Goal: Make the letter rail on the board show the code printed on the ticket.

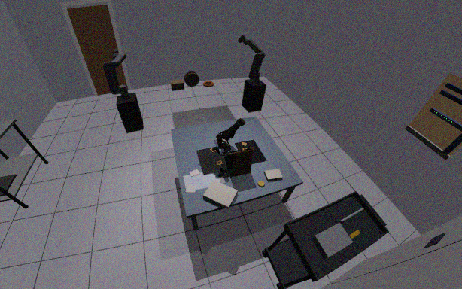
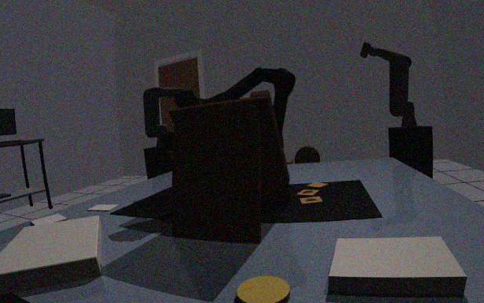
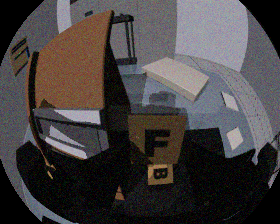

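High distant top view, low exterior behind the board [image 1: 238, 163] [image 2: 217, 170], close wrist view, all sharing the table [image 1: 287, 173] [image 2: 308, 252] [image 3: 206, 112].

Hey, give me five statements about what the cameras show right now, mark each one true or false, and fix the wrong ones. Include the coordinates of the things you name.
1. The gripper [image 3: 156, 143] is shut on the F tile [image 3: 166, 152]. True.
2. The B tile [image 3: 167, 174] reads upright in the wrist view. False: its letter is turned on its side.
3. The yellow disc [image 1: 261, 184] [image 2: 263, 290] sits on top of a pale block. False: it lies on the table [image 1: 287, 174] [image 2: 308, 252], apart from both pale blocks.
4. Three tiles [image 2: 310, 200] lie on the dark mat [image 2: 351, 207] to the right of the board [image 2: 217, 170] in the exterior view. True.
5. The door [image 1: 92, 49] [image 2: 179, 79] is bright white. False: it is brown, with a paler frame.
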Controlling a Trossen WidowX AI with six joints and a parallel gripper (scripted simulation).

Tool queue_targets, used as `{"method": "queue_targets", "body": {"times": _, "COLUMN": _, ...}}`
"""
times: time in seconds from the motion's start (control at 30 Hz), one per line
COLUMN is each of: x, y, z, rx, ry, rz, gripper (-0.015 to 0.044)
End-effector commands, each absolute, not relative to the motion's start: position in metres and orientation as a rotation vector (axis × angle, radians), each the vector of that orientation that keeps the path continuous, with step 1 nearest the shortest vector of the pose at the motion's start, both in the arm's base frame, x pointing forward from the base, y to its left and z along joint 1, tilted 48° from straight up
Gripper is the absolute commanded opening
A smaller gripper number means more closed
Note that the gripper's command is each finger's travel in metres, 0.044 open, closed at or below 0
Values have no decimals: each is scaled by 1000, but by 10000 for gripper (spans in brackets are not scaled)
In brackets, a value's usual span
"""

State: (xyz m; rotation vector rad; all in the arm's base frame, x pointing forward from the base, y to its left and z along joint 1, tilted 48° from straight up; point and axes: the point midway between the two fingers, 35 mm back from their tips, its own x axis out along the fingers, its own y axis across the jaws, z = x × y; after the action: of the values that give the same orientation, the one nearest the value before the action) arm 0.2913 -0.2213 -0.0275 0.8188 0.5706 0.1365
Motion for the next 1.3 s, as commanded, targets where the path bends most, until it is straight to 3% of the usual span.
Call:
{"method": "queue_targets", "body": {"times": 0.0, "x": 291, "y": -220, "z": -26, "rx": 823, "ry": 573, "rz": 132, "gripper": 0}}
{"method": "queue_targets", "body": {"times": 1.27, "x": 293, "y": -207, "z": -13, "rx": 825, "ry": 573, "rz": 132, "gripper": 0}}
